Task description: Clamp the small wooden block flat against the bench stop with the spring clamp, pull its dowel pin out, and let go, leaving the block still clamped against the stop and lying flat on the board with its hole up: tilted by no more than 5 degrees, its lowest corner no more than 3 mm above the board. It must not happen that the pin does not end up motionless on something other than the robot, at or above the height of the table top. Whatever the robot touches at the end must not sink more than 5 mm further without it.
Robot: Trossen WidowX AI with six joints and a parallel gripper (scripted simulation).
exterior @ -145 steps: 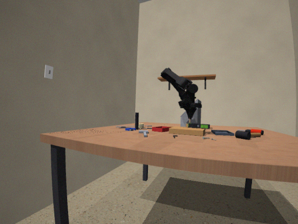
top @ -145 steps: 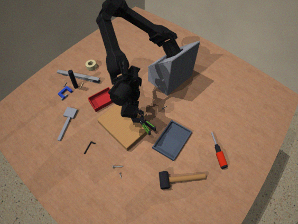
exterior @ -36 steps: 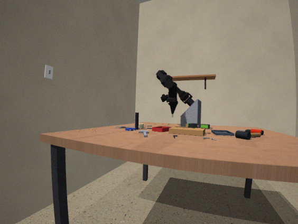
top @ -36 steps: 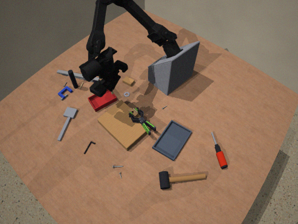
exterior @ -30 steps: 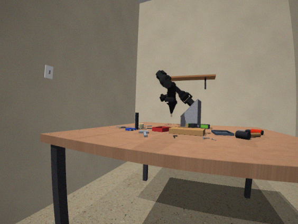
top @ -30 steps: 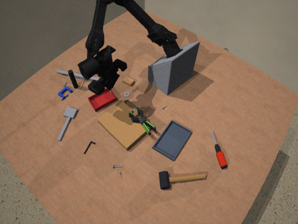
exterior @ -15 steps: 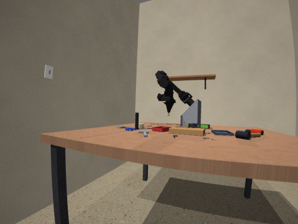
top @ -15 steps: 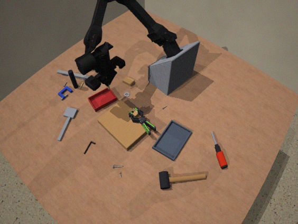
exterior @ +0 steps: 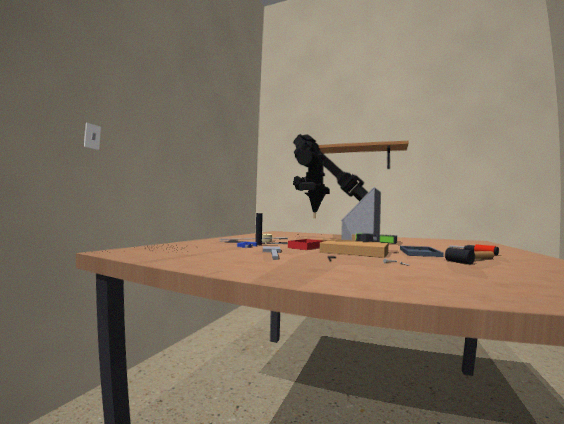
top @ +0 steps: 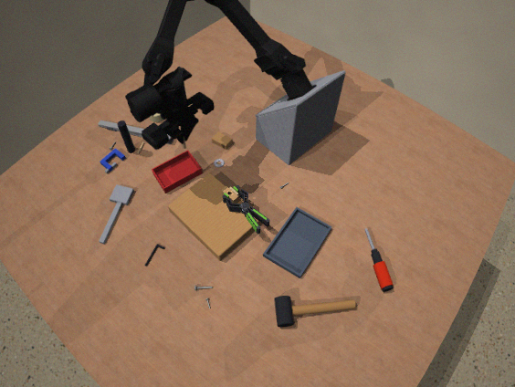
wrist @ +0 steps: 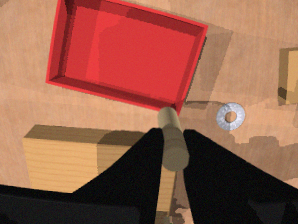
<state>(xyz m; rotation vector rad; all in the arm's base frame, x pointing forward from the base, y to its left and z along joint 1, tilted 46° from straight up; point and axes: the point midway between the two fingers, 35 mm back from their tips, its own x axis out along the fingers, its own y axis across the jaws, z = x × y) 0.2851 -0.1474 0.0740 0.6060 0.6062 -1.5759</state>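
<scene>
My top view looked steeply down on the whole tabletop [top: 411,151]. My exterior view sat low and far off, facing the wall. My wrist view peered down past the gripper [wrist: 172,137], close. All three shared the red tray [top: 177,171].
</scene>
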